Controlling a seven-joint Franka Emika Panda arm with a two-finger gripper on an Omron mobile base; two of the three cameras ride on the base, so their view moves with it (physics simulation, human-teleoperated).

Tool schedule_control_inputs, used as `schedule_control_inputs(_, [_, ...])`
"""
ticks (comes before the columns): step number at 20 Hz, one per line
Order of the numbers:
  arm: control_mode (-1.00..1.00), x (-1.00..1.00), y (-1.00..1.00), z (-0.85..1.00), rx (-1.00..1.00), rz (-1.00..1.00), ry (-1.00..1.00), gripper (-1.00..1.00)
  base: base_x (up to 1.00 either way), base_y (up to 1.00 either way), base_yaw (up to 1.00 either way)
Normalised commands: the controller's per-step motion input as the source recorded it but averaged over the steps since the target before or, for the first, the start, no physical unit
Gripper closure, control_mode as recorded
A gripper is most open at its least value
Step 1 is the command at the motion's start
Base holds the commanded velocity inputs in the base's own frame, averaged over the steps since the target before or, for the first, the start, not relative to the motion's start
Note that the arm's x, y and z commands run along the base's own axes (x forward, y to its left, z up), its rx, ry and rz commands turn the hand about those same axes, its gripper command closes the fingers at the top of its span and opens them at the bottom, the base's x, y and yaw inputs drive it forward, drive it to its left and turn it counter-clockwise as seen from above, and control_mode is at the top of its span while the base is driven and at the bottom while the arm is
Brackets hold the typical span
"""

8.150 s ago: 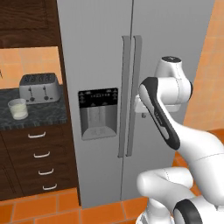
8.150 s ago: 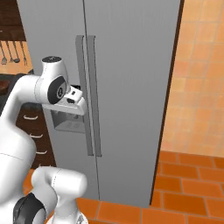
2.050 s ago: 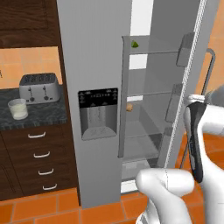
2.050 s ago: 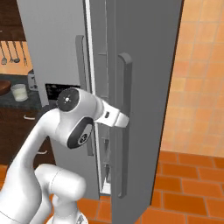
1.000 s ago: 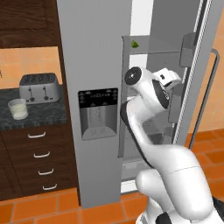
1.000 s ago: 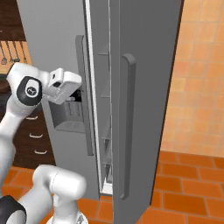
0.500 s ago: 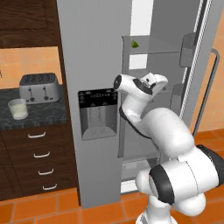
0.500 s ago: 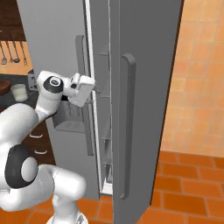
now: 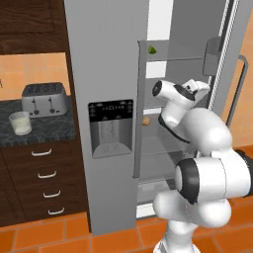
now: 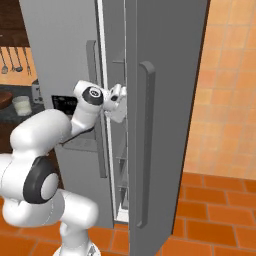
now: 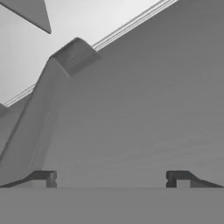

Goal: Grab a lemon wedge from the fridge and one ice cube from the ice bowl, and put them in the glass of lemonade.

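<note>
The fridge [image 9: 104,59] stands with its right door [image 10: 165,100] swung open. A tiny yellow-green lemon wedge [image 9: 152,50] lies on the top shelf inside. My gripper [image 9: 197,89] is in the opening at mid height, below and right of the wedge, pointing at the inner side of the open door. In the hand view the gripper [image 11: 111,178] is open, its fingertips [image 11: 43,178] wide apart with nothing between them. The glass of lemonade [image 9: 20,122] stands on the dark counter to the left. An edge of the ice bowl [image 10: 3,98] shows beside the glass [image 10: 21,106]; the ice cube is hidden.
A small tan-orange round item [image 9: 146,120] sits on a middle fridge shelf. A toaster [image 9: 44,98] stands behind the glass on the counter [image 9: 49,132], above drawers. A door bin [image 9: 213,48] juts from the open door near my hand. Orange tiled floor lies to the right.
The arm has swung right, from in front of the dispenser panel into the fridge opening toward the open door. The jaws have stayed open.
</note>
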Motion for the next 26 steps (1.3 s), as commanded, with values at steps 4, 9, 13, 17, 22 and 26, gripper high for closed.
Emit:
schedule_control_inputs(4, [-1.00,0.00,-1.00,-0.08,0.00,-0.01,0.00,-1.00,0.00,0.00,0.00])
schedule_control_inputs(9, [-1.00,-0.04,-1.00,-0.05,0.00,-0.05,0.00,-1.00,0.00,0.00,0.00])
schedule_control_inputs(13, [-1.00,-0.04,-1.00,-0.12,0.00,-0.07,0.00,-1.00,0.00,0.00,0.00])
schedule_control_inputs(17, [-1.00,0.00,-1.00,-0.15,0.00,-0.06,0.00,-1.00,0.00,0.00,0.00])
schedule_control_inputs(22, [-1.00,0.00,-1.00,-0.16,0.00,-0.04,0.00,-1.00,0.00,0.00,0.00])
schedule_control_inputs(26, [-1.00,-0.06,-0.51,-0.09,0.02,0.00,-0.01,-1.00,0.00,0.00,0.00])
